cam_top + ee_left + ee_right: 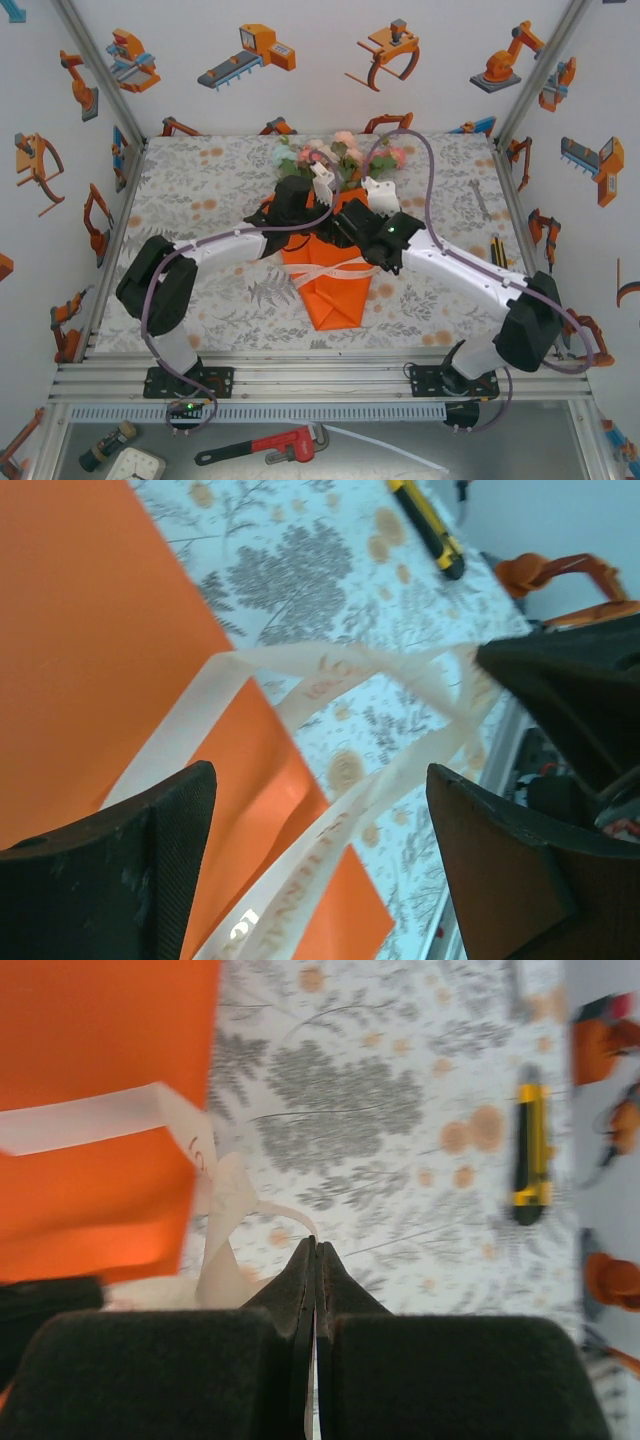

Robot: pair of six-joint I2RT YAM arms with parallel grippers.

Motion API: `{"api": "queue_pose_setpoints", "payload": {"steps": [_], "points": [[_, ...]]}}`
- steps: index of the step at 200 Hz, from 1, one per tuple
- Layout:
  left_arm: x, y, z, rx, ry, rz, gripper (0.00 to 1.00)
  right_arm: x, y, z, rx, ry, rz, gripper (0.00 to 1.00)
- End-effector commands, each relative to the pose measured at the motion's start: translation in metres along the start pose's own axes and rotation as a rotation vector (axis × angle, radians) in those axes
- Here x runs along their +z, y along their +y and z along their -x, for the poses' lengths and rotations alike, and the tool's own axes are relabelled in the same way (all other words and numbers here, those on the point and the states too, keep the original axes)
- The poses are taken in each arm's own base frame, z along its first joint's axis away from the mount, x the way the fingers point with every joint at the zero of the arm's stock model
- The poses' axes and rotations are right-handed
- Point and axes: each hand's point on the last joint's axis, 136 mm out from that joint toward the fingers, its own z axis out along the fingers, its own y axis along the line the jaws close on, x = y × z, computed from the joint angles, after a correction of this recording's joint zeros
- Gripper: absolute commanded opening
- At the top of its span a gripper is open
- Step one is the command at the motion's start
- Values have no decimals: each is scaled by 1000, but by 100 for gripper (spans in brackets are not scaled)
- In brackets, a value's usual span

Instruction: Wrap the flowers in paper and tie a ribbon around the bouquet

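Left gripper (320, 782) gapes open astride the ribbon (325, 672), while the right gripper (316, 1250) is pinched closed on a strand of it.

In the left wrist view, two cream strands run between the spread fingers without either pad touching them, crossing the edge of the orange paper (90, 630). In the right wrist view, a curl of ribbon leads from the paper's right edge into the closed tips. From above, the bouquet (330, 295) lies mid-table between both wrists, cone point toward the arm bases, flowers (335, 155) at its far end. It rests on a grey-and-orange floral cloth (200, 200). A yellow utility knife (530, 1145) lies well to the right. White walls (300, 90) bear orange robot pictures.
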Motion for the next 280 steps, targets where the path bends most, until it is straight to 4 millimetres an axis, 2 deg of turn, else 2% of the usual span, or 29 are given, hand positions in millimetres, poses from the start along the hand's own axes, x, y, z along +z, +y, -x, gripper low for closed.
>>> {"api": "queue_pose_setpoints", "payload": {"steps": [1,21,39,79,91,103,116,125,134,150,173,194,213,236,247,254,261,270,274,280], "points": [[3,-23,15,-48,-54,-128,76,-4,14,-5,192,31,200,0],[10,-14,10,-121,-37,-106,72,-3,15,-13,277,35,267,0],[17,-5,-3,-154,18,-65,71,-6,16,-11,300,23,300,0],[31,-28,-19,-183,107,-203,69,2,20,-18,286,41,278,0],[33,-28,-26,-174,131,-182,65,4,20,-18,289,42,270,0],[32,-22,-31,-172,148,-144,56,5,17,-19,291,39,255,0],[31,-15,-35,-174,160,-115,39,6,12,-19,293,34,225,0],[29,-12,-34,-175,161,-106,17,6,9,-20,295,36,210,0],[28,-9,-32,-177,154,-98,0,6,8,-21,297,39,207,0],[25,1,-23,-188,119,-65,0,5,4,-27,320,51,196,0],[18,37,-9,-223,44,91,0,1,-18,-41,404,67,133,0],[15,63,-12,-196,47,231,0,-7,-57,-57,517,52,8,0],[12,73,-16,-173,48,292,0,-10,-82,-76,609,50,-85,0],[10,75,-17,-165,51,308,0,-11,-100,-94,667,73,-191,0],[10,74,-18,-164,52,306,0,-15,-111,-96,689,66,-253,7],[10,72,-19,-162,51,295,0,-12,-107,-91,665,54,-240,20],[11,70,-18,-159,49,282,0,-5,-89,-80,593,45,-163,35],[12,68,-19,-155,54,272,0,0,-65,-68,526,47,-49,48],[13,67,-19,-153,57,267,0,1,-53,-64,495,51,6,61],[14,66,-20,-149,60,263,0,2,-43,-58,449,46,53,67]]}}
